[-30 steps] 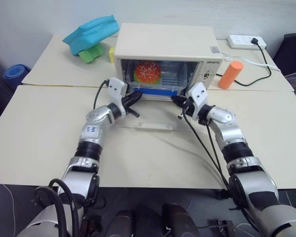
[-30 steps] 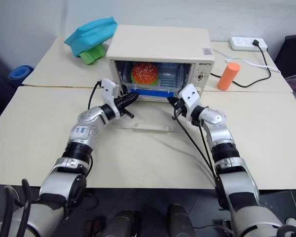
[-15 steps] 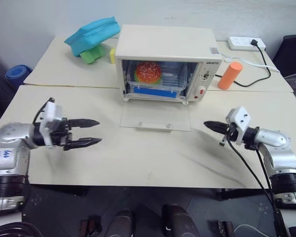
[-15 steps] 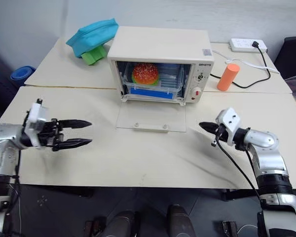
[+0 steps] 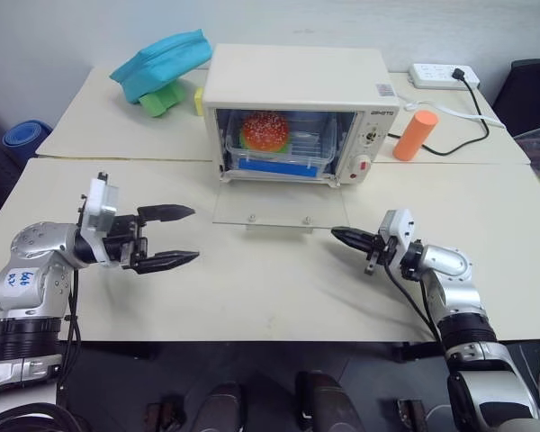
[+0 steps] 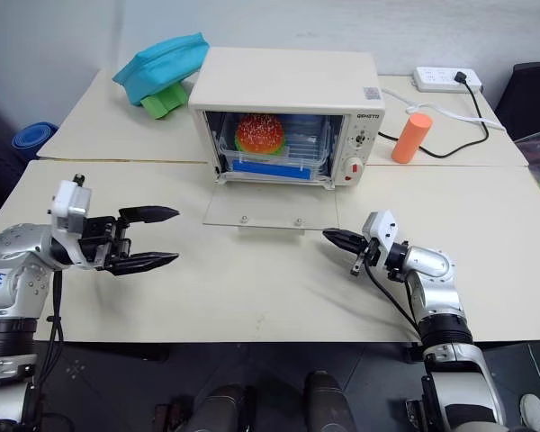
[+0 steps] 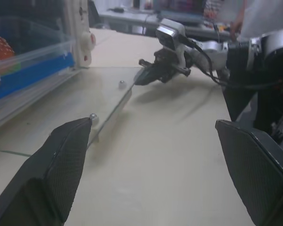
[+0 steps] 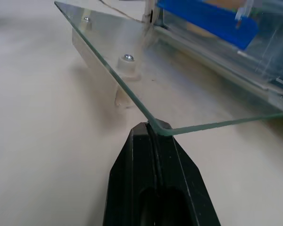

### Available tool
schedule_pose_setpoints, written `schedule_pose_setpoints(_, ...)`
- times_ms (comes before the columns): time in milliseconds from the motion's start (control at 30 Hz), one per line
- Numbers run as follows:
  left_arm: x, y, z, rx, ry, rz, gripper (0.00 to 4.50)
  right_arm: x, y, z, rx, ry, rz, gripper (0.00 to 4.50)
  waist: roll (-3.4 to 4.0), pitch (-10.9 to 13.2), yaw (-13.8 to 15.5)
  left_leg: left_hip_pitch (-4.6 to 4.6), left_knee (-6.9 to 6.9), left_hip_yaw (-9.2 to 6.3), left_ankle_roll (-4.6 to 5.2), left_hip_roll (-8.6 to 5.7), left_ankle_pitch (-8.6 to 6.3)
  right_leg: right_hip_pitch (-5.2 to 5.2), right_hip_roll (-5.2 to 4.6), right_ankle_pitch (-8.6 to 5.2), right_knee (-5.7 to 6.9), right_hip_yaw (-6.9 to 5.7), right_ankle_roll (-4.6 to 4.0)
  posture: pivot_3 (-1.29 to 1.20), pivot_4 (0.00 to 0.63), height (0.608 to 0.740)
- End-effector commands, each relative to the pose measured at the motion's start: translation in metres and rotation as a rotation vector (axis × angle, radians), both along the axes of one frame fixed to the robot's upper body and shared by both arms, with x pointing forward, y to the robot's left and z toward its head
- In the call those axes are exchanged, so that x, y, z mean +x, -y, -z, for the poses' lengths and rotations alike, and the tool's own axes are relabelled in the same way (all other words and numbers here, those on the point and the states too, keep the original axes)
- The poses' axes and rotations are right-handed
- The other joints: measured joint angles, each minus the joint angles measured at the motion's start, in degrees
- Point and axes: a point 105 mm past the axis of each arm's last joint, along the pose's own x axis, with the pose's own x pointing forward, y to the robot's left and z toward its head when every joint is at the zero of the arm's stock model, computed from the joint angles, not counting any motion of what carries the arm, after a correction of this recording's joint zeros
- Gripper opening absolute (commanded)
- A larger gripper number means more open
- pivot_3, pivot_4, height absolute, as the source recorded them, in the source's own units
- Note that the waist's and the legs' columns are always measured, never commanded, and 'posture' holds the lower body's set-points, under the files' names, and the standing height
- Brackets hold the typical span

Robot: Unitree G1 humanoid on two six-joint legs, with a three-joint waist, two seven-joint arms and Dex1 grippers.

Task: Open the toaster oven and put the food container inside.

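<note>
Toaster oven [image 5: 297,108]: cream-white box at the back middle of the counter [image 5: 252,288], dials and a red knob on its right side.
Oven door [image 5: 279,209]: glass panel swung fully down, lying flat over the counter in front of the oven mouth, with two small screws showing near its front edge.
Food container [image 5: 277,144]: inside the oven cavity, clear box with a blue strip along its front side and a sesame-bun burger visible inside; it sits wholly behind the door hinge line.
Left gripper [image 5: 169,237]: released, its two black fingers spread wide and holding nothing; it hovers over the counter to the left of the open door, pointing toward the right. The container is well apart from it, further back and to the right, inside the oven.
Right gripper [image 5: 346,238]: clenched, fingers pressed together to a single point with nothing between them; the tip sits just beside the front right corner of the lowered glass door, and in the right wrist view the corner of the glass lies right at the fingertip. The container is behind the door, apart from this gripper.
Teal zip pouch [image 5: 162,61]: back left of the counter, resting on a green object [image 5: 159,99].
Orange cylinder [image 5: 410,135]: right of the oven, standing upright.
Power strip [image 5: 444,76]: far back right, with a black cable plugged in.
</note>
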Motion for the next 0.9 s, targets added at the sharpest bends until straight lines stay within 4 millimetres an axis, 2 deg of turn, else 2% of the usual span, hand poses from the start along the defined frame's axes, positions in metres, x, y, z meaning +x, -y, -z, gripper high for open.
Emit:
schedule_pose_setpoints(33,0.001,-0.007,-0.017,-0.11,0.022,-0.074,4.47,0.001,-0.001,-0.043,0.121,0.116,0.016,0.0,0.0,0.0,0.1,0.0,0.0,-0.01,0.0,0.0,0.0,0.0,0.0,0.0,-0.01,-0.01,0.0,0.0,0.15,0.74)
schedule_pose_setpoints(133,0.008,-0.01,-0.026,-0.195,0.03,-0.144,4.47,0.013,-0.005,-0.081,0.241,0.191,0.05,0.0,0.0,0.0,0.03,0.0,0.03,0.0,0.0,-0.01,0.0,0.0,-0.01,0.0,-0.01,0.01,0.0,0.0,0.15,0.74)
schedule_pose_setpoints(267,0.019,-0.014,-0.03,-0.263,0.039,-0.227,4.47,0.035,-0.004,-0.118,0.392,0.236,0.117,0.0,0.03,0.02,0.05,0.01,0.03,-0.01,-0.05,-0.01,0.02,-0.06,0.0,-0.01,-0.02,0.0,-0.01,0.0,0.15,0.74)
schedule_pose_setpoints(333,0.026,-0.016,-0.027,-0.251,0.059,-0.273,4.47,0.041,-0.001,-0.131,0.444,0.253,0.135,0.0,0.03,0.02,0.04,0.01,0.02,-0.03,-0.05,-0.01,0.02,-0.05,0.0,-0.01,0.0,-0.02,-0.02,0.0,0.15,0.74)
schedule_pose_setpoints(433,0.033,-0.018,-0.02,-0.201,0.09,-0.336,4.47,0.04,0.003,-0.137,0.458,0.24,0.103,0.0,0.03,0.02,0.18,-0.01,-0.02,-0.06,-0.03,-0.04,0.01,-0.03,-0.02,-0.01,0.03,-0.06,-0.02,0.0,0.15,0.74)
schedule_pose_setpoints(467,0.033,-0.018,-0.019,-0.189,0.092,-0.341,4.47,0.037,0.003,-0.136,0.448,0.224,0.075,0.0,0.03,0.02,0.18,-0.03,-0.04,-0.06,-0.01,-0.07,0.0,-0.04,-0.04,-0.01,0.01,-0.07,-0.02,0.0,0.15,0.74)
schedule_pose_setpoints(567,0.026,-0.021,-0.008,-0.09,0.113,-0.346,4.5,0.019,0.004,-0.127,0.322,0.202,-0.011,0.56,0.03,0.02,0.16,-0.1,-0.03,-0.06,0.11,-0.12,-0.07,-0.04,-0.09,-0.01,-0.04,-0.08,-0.01,0.0,0.15,0.74)
schedule_pose_setpoints(667,0.015,-0.028,0.014,0.062,0.117,-0.344,4.5,-0.003,0.007,-0.11,0.175,0.174,-0.075,1.53,0.04,0.02,0.11,-0.11,-0.13,-0.05,0.14,-0.11,-0.18,-0.07,-0.1,-0.01,-0.13,-0.11,-0.01,0.0,0.15,0.74)
schedule_pose_setpoints(833,-0.012,-0.051,0.047,0.217,0.095,-0.349,4.5,-0.044,0.018,-0.06,-0.085,0.113,-0.151,3.17,0.07,0.04,0.16,-0.14,-0.14,0.04,0.14,0.01,-0.26,-0.03,-0.01,-0.01,-0.48,-0.1,-0.01,0.0,0.15,0.74)
schedule_pose_setpoints(900,-0.022,-0.059,0.055,0.25,0.084,-0.391,4.5,-0.063,0.028,-0.028,-0.149,0.058,-0.17,3.86,0.07,0.04,0.28,-0.09,-0.13,0.04,0.14,0.02,-0.26,0.0,-0.02,-0.02,-0.56,-0.1,-0.03,0.0,0.15,0.74)
